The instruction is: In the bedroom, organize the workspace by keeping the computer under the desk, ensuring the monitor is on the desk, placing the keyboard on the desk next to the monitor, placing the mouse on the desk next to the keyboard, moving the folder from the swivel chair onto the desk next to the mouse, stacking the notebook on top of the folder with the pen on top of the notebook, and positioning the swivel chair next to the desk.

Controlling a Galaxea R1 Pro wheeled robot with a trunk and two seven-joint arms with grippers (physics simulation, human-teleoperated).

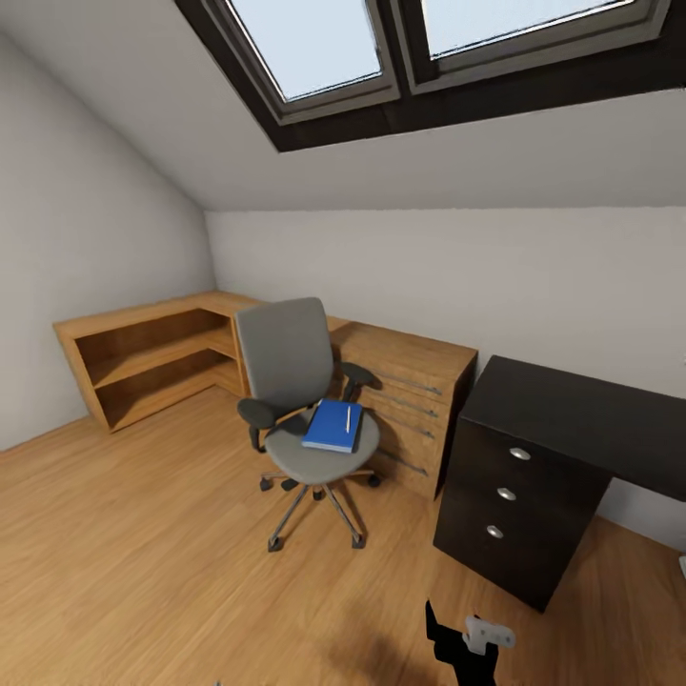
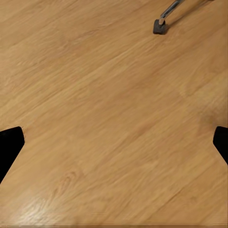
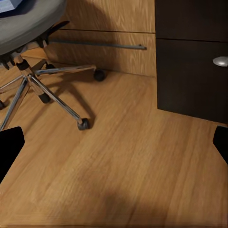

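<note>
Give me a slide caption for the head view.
Blue folder and pen on the swivel chair beside the black desk.

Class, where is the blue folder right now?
In the head view, the folder lies on the swivel chair seat, left of the desk.

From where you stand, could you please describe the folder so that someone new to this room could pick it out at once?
Find the swivel chair standing on the wood floor in front of the wooden dresser, left of the black desk. The folder lies flat on its grey seat. It is the only bright blue thing there, with a slim white pen resting on top of it.
</note>
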